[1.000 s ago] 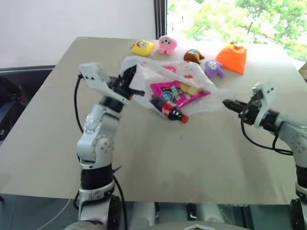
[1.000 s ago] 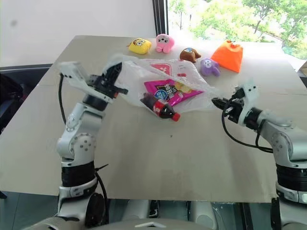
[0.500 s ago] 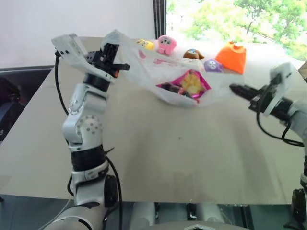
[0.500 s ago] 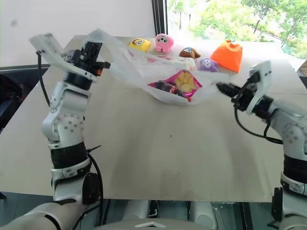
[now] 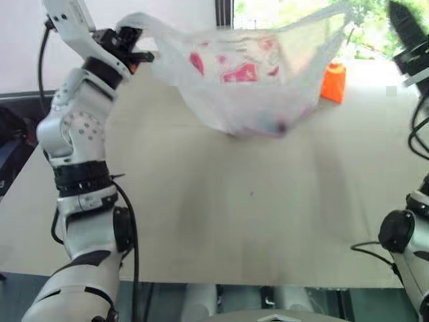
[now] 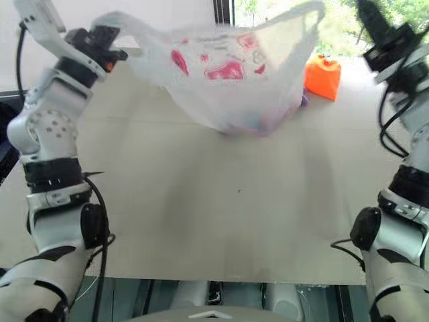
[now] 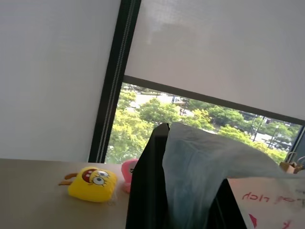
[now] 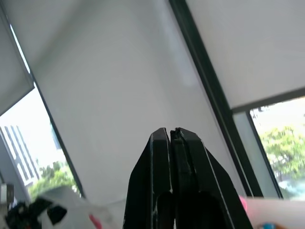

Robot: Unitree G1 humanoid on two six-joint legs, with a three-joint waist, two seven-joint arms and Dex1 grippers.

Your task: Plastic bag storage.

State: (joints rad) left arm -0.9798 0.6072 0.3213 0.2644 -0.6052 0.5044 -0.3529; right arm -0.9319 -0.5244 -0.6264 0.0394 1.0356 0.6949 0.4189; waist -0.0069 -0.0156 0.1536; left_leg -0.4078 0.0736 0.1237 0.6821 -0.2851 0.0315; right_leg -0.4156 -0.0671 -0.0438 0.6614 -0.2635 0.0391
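Left eye view, nearest first: bare tan table (image 5: 255,228) in front. Above its middle the plastic bag (image 5: 255,80) hangs from the raised left gripper, its belly sagging close over the table with dark and pink contents showing faintly through the film. Left gripper (image 5: 131,50) is clenched on the bag's left handle; left wrist view shows film bunched between its fingers (image 7: 147,181). Right gripper (image 8: 170,136) is pinched tight, and the bag's right handle runs up toward it, but is not in its grip.

Judged step: lifting the loaded bag by its left handle. Next move calls for opening both grippers.

Beyond: orange pouch (image 5: 333,82), window (image 7: 209,114) with trees.
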